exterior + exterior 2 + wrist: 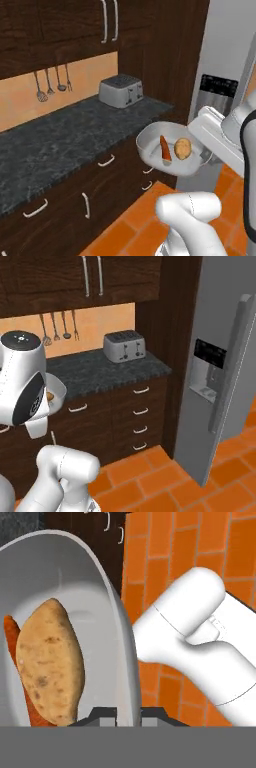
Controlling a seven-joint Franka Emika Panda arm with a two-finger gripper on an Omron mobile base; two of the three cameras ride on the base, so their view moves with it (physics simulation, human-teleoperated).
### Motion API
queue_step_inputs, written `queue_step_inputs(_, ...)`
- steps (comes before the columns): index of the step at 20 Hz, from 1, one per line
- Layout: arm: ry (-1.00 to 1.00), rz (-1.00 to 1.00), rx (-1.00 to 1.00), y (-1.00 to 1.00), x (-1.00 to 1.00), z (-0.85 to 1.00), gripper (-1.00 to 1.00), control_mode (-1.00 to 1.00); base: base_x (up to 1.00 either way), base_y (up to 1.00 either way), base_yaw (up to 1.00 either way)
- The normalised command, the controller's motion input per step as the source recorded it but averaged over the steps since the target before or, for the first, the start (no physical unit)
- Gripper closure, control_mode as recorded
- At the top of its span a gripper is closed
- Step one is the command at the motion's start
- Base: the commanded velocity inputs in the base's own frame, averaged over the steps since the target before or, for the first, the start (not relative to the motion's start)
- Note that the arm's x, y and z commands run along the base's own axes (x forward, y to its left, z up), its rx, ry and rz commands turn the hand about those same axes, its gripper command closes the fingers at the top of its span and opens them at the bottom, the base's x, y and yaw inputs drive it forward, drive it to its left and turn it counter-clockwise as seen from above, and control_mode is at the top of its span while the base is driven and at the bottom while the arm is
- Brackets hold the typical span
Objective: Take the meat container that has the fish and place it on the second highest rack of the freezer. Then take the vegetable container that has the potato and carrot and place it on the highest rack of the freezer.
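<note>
My fingers point(128, 713) are clamped on the rim of the vegetable container point(150, 145), one each side of its wall; I carry it in the air above the orange floor point(135, 220), beside the counter point(60, 140); the potato point(183, 148) and carrot point(165, 148) lie inside, side by side; the freezer point(220, 356) stands to the right.

Dark stone counter point(45, 145); silver toaster point(120, 90) atop.

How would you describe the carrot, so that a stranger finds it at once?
Find the dark stone counter with the toaster. Beside its end, the gripper holds a round grey container. The carrot lies inside: thin, orange-red, tapered, unlike the oval tan potato.
</note>
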Motion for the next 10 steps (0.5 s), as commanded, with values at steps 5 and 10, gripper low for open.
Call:
queue_step_inputs(5,0.0,0.0,0.0,0.0,0.0,0.0,1.0,1.0,-0.13,-0.11,-0.84)
queue_step_inputs(10,0.0,0.0,0.0,0.0,0.0,0.0,1.0,1.0,0.0,-0.24,-0.87)
